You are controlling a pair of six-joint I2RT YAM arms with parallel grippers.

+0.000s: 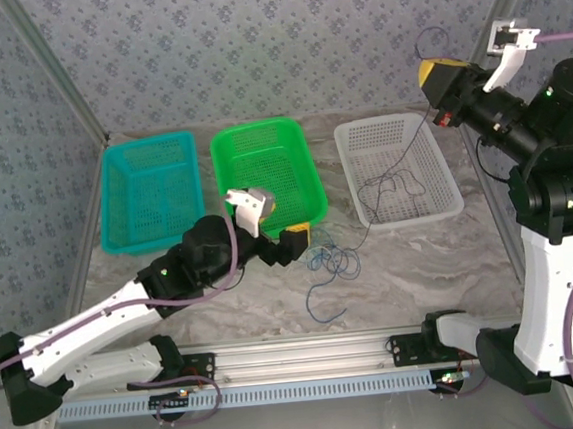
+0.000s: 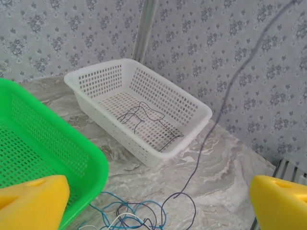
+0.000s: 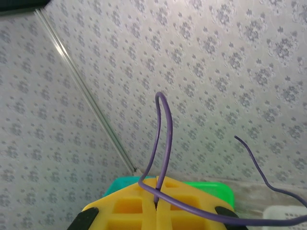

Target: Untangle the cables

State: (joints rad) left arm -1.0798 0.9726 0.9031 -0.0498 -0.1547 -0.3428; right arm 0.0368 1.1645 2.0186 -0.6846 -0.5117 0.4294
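Top external: right gripper raised high beside the white basket; the tangle lies by the left gripper. Left wrist: its jaws gape empty (tangle just below), with the purple cable slanting up and away. Right wrist: pads clenched on that cable; pulling harder could cinch the tangle.

The cables lie tangled before the middle basket.

White basket, green basket: perforated plastic, slightly glossy. Table: smooth, marbled, low sheen. Pads: matt, foam-like. Cable: smooth sheath. Wall: matt print.
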